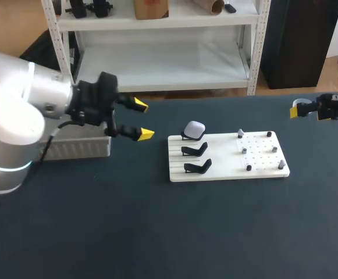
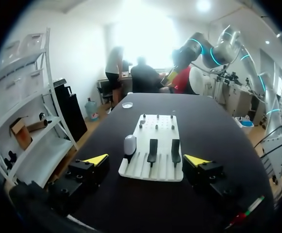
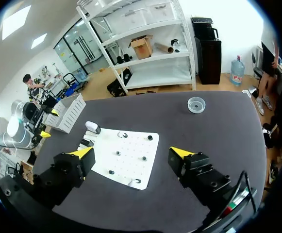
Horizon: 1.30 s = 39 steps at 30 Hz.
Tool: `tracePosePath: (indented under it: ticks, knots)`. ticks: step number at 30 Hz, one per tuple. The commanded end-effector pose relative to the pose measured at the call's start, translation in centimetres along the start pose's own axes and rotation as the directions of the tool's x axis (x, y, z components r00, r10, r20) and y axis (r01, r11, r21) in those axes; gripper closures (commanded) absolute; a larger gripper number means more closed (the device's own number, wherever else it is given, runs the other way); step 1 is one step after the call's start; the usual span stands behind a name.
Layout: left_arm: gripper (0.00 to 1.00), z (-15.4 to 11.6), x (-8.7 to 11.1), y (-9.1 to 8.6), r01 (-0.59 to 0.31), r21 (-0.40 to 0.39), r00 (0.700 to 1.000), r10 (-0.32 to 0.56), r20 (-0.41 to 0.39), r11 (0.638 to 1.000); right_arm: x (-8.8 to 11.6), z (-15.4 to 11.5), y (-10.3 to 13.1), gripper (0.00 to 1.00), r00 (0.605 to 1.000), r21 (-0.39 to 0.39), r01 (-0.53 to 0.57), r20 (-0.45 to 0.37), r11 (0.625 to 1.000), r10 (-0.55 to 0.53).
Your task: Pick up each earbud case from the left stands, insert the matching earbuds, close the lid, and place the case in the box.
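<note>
On the dark table (image 1: 157, 232) lies a white board (image 1: 262, 170) with 3 black stands (image 1: 195, 150); the farthest stand carries the white earbud case (image 1: 194, 129). Left of it our left pincer (image 1: 142, 120) hangs wide open; our right pincer (image 3: 132, 153) gapes wide, well right of the board, farther back.

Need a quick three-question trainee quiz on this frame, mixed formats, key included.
1. True or false: the left gripper holds the earbud case.
2. How many of the three black stands on the white board are empty?
3. The right gripper is: A) shut on a case; B) open, beyond the board's right end; C) over the stands.
Key: 1 false: it is open, and the case sits on the stand farthest from the robot. 2 two. 3 B.
</note>
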State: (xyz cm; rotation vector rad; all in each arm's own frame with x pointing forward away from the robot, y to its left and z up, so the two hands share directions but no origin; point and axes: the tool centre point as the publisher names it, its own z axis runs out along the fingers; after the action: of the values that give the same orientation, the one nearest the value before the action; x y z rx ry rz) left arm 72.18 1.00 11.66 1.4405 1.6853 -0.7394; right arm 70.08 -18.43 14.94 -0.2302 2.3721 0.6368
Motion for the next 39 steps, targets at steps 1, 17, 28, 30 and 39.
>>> tracePosePath:
  ticks: [1,17,28,30,39]
  knots:
    - [0.0,5.3,0.4,1.7,0.001,0.042,1.0,-0.001,-0.005,0.999,0.0,0.0,0.0,0.0,1.0,-0.002,0.001,-0.001,1.0,-0.001]
    - [0.0,7.2,0.7,2.4,0.028,0.084,0.999,-0.03,0.03,0.996,0.0,0.0,0.0,0.0,1.0,-0.002,0.001,-0.001,1.0,-0.001]
    - [0.0,7.2,0.7,2.4,0.028,0.084,0.999,-0.03,0.03,0.996,0.0,0.0,0.0,0.0,1.0,-0.002,0.001,-0.001,1.0,-0.001]
    - [0.0,7.2,0.7,2.4,0.028,0.084,0.999,-0.03,0.03,0.996,0.0,0.0,0.0,0.0,1.0,-0.002,0.001,-0.001,1.0,-0.001]
    - [0.0,7.2,0.7,2.4,0.001,0.068,0.999,-0.004,0.033,0.998,0.0,0.0,0.0,0.0,1.0,-0.002,0.001,-0.001,1.0,-0.001]
